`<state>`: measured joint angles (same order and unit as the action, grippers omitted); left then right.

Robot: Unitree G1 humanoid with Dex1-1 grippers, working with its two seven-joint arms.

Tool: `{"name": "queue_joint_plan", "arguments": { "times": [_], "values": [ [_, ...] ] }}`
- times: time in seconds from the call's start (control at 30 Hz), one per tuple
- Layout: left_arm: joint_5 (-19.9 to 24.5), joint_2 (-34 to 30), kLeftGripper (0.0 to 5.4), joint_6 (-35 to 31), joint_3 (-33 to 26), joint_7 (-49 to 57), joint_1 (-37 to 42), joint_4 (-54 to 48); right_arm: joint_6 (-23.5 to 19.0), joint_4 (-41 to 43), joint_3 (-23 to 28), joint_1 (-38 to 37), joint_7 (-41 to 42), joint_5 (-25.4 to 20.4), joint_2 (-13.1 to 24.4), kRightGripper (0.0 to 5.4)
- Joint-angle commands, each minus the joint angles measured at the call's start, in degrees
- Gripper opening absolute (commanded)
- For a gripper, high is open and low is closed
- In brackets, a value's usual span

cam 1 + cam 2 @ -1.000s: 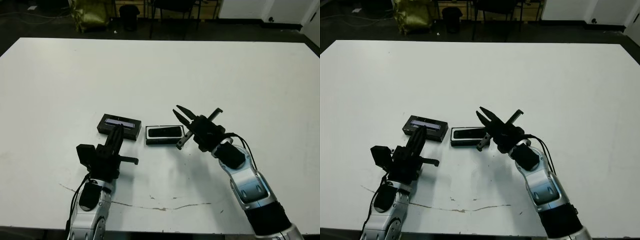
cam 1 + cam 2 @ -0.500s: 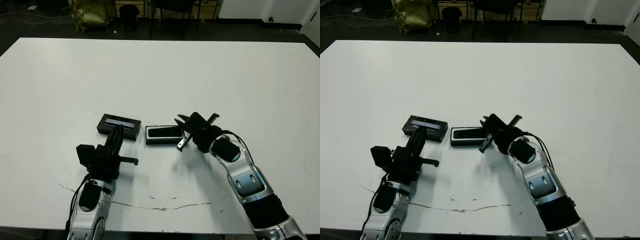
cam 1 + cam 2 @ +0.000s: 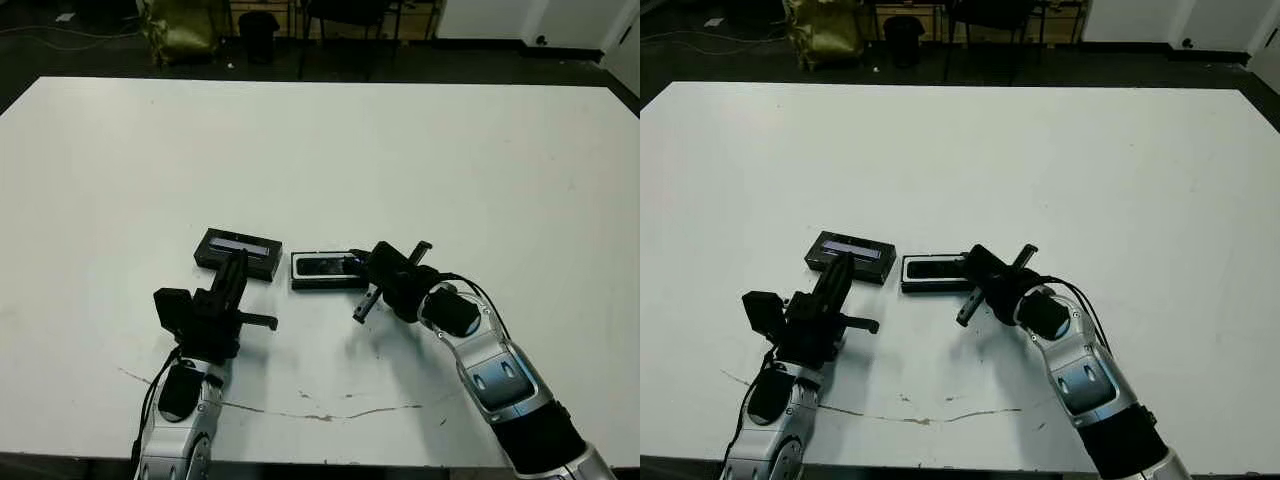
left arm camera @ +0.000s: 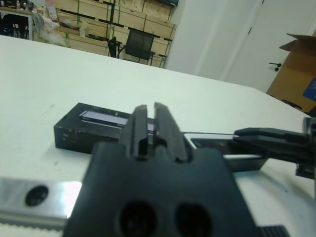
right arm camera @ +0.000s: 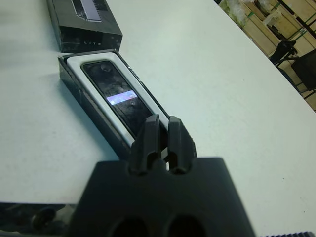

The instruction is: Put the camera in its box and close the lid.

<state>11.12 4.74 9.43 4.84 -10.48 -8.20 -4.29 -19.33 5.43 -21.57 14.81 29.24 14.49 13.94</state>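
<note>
The camera (image 5: 116,91), a slim black bar with a bluish glossy patch, lies flat inside the box (image 3: 299,270), a shallow white-lined black tray at the table's middle. My right gripper (image 3: 354,263) is shut, its fingertips (image 5: 152,124) low over the box's right end. I cannot tell whether they touch the camera. The lid (image 3: 238,250), flat and black with a pale window strip, rests on the table just left of the box. My left gripper (image 3: 238,260) is shut and empty, pointing at the lid's near edge from just in front of it.
A thin scratch or crack line (image 3: 330,415) runs across the white table near its front edge. Beyond the far edge stand chairs and a yellow-green bag (image 3: 180,25) on a dark floor.
My right gripper was open and raised to the right of the box; it has shut and dropped down onto the box's right end. The left arm, lid and box have not moved.
</note>
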Motion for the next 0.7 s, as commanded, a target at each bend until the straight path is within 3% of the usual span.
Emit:
{"name": "queue_joint_plan", "arguments": {
  "times": [0.03, 0.27, 0.47, 0.63, 0.7],
  "values": [
    [-0.2, -0.4, 0.0, -0.7, -0.3, 0.3, -0.2, 0.5, -0.8, -3.7, -0.8, -3.7, -0.1, 0.7, 2.0, 0.02],
    [-0.5, -0.1, 0.0, -0.3, -0.4, 0.7, -0.4, 0.5, 5.1, -0.9, 4.9, -5.5, -4.0, -2.1, 2.2, 0.02],
    [-0.5, -1.3, 0.0, 0.9, -0.9, -0.2, -0.3, -0.6, 15.0, 3.9, 15.3, -8.4, -7.1, -12.4, -0.2, 0.02],
    [-1.1, -6.9, 0.0, 1.7, -3.6, -3.3, 2.4, -4.0, 11.7, 16.0, 23.6, -11.1, -7.5, -21.0, 0.5, 0.02],
    [-0.2, -9.8, 0.0, -1.5, -4.8, -4.5, 3.5, -7.2, 12.3, 17.3, 25.9, -12.2, -6.6, -24.1, 0.9, 0.02]
  ]
}}
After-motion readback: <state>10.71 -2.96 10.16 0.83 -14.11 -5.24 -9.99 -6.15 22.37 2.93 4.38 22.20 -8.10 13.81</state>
